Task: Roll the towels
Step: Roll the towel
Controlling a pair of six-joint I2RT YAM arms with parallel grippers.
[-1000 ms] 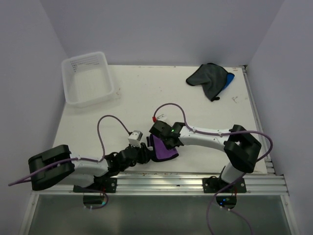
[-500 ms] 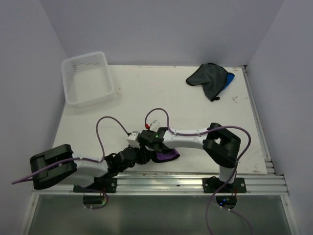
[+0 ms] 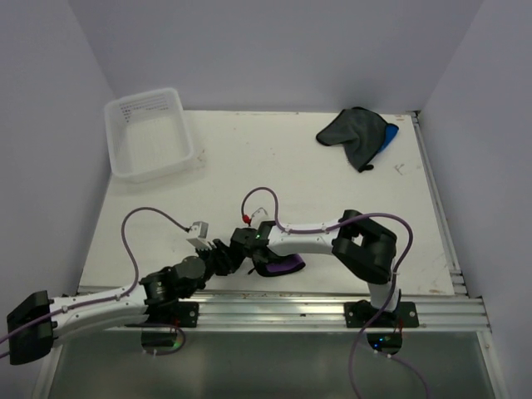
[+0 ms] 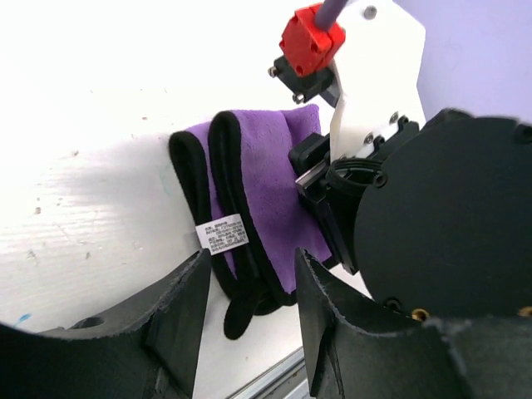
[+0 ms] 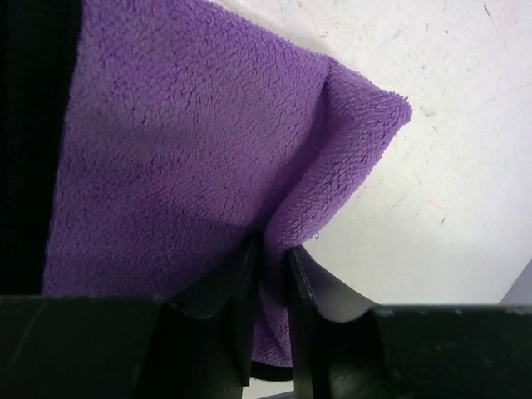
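Left wrist view first: purple towel (image 4: 266,191) doubled into two fat lobes with black edging, white label (image 4: 223,233) facing up, lying on the surface (image 3: 249,158) just ahead of the left jaws and tucked against the right jaws. Not a tight roll yet, judging by the loose lobes and the floppy end pointing toward the left jaws.

Right jaws: all but closed on a pleat of the purple pile, with a ridge of cloth pinched in the narrow slot between the fingers (image 5: 224,299). Left jaws: apart and gripping nothing, the towel's near tip just beyond the gap.

To do this step well:
- Hold the pinch low and close to the surface, so as not to lift the whole bundle and let the lobes fall open.
- Bring the left jaws in on the free end beside the label and pin it before letting go on the right. Otherwise expect the soft pile to spring back.
- Turn the cloth over itself in short strokes with the edging square, rather than dragging it sideways.
- Mind the crowding: both sets of jaws almost touching over the towel, the near edge of the surface close behind them, so little room for a wide sweep.

Well away from both jaws, at the far right corner: dark grey towel (image 3: 353,133) in a heap, blue towel (image 3: 389,135) peeking out at its right side, neither one rolled. Far off to the left of the jaws: clear tub (image 3: 186,125).
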